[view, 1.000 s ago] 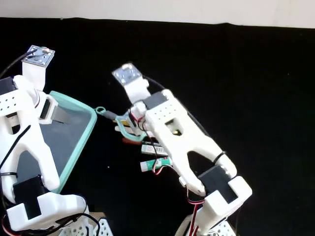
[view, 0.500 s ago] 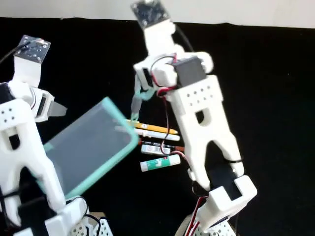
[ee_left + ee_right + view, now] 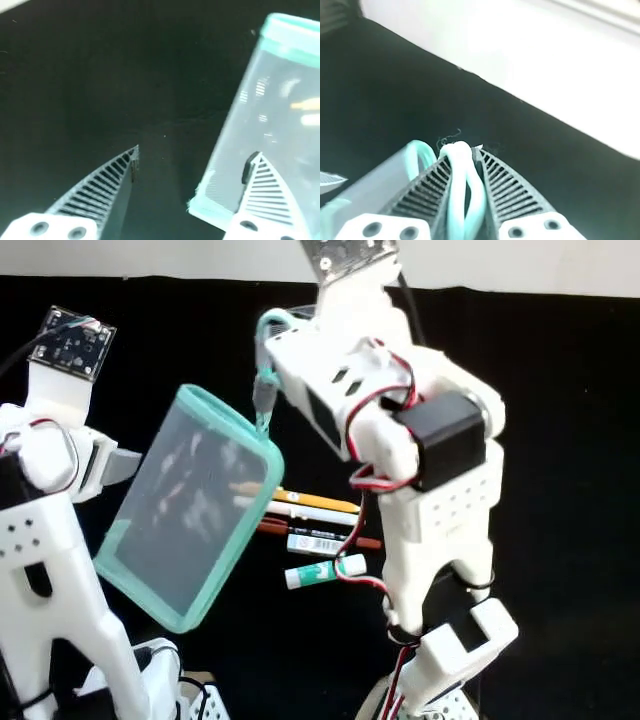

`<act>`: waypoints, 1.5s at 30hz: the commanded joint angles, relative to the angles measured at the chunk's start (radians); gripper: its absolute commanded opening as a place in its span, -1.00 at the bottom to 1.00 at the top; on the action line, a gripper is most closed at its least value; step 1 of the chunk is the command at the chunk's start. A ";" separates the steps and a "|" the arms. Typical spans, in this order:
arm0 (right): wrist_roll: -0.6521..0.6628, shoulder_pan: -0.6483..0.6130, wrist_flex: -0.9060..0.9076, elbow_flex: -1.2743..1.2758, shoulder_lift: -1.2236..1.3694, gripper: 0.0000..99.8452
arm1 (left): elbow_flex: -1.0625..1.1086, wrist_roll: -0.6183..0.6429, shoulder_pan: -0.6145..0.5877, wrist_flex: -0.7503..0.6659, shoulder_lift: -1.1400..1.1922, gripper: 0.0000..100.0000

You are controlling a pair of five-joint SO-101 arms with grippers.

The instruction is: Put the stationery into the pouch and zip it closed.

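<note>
A clear pouch (image 3: 195, 510) with mint trim hangs tilted above the table. Its mint loop (image 3: 462, 185) is pinched in my right gripper (image 3: 465, 155), which is shut on it and held high (image 3: 270, 335). My left gripper (image 3: 195, 155) is open, and the pouch's side edge (image 3: 235, 125) lies by one finger. From above, that gripper (image 3: 122, 466) sits at the pouch's left side. On the black table lie a yellow pencil (image 3: 322, 502), a brown pen (image 3: 355, 540), a small labelled white piece (image 3: 315, 541) and a glue stick (image 3: 325, 571), partly behind the pouch.
The black tabletop (image 3: 560, 440) is bare to the right and at the back. A pale wall strip (image 3: 500, 265) runs behind the far edge. Both arms' white bases (image 3: 450, 660) stand at the near edge.
The right arm has risen with the loop, pulling the pouch off the table until it hangs tilted. The left gripper now sits at the pouch's left edge.
</note>
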 commanded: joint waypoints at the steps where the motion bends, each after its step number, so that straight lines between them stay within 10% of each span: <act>1: 0.020 -0.039 0.004 -0.077 -0.012 -0.98 | -0.012 0.000 0.013 0.026 -0.061 -0.32; 45: 0.091 -0.194 0.054 -0.325 -0.005 -0.98 | -0.325 0.084 0.018 0.150 -0.219 -0.32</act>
